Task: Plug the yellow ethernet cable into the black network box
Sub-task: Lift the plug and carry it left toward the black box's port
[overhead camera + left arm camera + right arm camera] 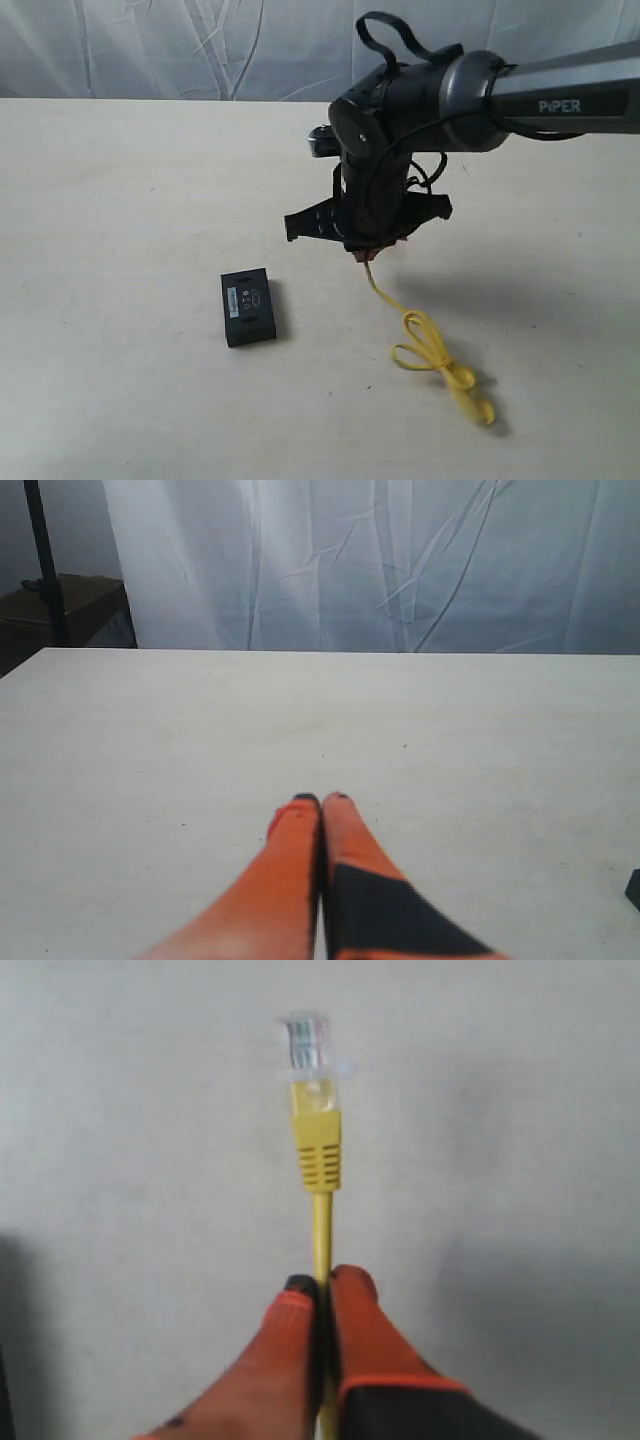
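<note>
The exterior camera looked down at a slant on the tabletop (120, 200), with the black network box (248, 306) near the middle and a white curtain (150, 50) beyond it. The left wrist camera sat low, facing level along the left gripper (322, 800) toward that same curtain. The right wrist camera looked steeply down, close on the yellow ethernet cable (321, 1160), seen right of the box from the exterior.

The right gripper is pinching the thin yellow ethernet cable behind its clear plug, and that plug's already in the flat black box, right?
No: the right gripper pinches the yellow ethernet cable, but its clear plug is free, apart from the black box, per the exterior view.
</note>
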You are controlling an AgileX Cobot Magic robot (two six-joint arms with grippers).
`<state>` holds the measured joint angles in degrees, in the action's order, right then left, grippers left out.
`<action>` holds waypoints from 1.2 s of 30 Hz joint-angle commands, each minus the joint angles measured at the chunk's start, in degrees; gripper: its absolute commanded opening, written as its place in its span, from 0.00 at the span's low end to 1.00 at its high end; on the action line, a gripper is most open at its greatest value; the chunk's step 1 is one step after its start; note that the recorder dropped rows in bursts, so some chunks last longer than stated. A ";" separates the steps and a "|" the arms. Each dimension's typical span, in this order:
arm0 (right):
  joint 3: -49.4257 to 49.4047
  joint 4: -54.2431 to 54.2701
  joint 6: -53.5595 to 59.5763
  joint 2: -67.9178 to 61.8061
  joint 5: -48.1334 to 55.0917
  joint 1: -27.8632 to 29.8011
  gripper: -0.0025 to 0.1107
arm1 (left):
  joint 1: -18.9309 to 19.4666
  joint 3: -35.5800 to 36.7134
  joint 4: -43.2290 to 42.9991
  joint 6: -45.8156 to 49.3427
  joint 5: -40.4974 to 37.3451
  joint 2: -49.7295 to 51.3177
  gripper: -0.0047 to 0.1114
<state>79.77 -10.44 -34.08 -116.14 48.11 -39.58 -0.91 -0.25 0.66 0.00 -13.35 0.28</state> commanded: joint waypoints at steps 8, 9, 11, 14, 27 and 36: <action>-4.16 10.44 46.51 8.15 5.43 0.26 0.02 | 0.19 0.25 0.36 0.00 0.08 -0.28 0.04; -5.42 11.84 49.06 8.53 5.43 0.26 0.02 | 0.19 0.25 0.36 0.00 0.08 -0.28 0.04; -8.90 13.70 54.67 9.35 5.43 0.26 0.02 | 0.19 0.25 0.36 0.00 0.08 -0.28 0.04; -13.46 14.99 57.51 9.58 2.25 0.26 0.02 | 0.19 0.25 0.36 0.00 0.08 -0.28 0.04; -19.13 23.52 58.16 9.20 -12.20 0.16 0.02 | 0.19 0.25 0.36 0.00 0.08 -0.28 0.04; -19.13 21.00 61.79 5.23 -14.19 -6.65 0.02 | 0.19 0.25 -0.13 0.00 0.08 -0.28 0.04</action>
<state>60.64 11.68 27.03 -111.12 35.36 -44.79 -0.91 -0.25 0.66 0.00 -13.35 0.28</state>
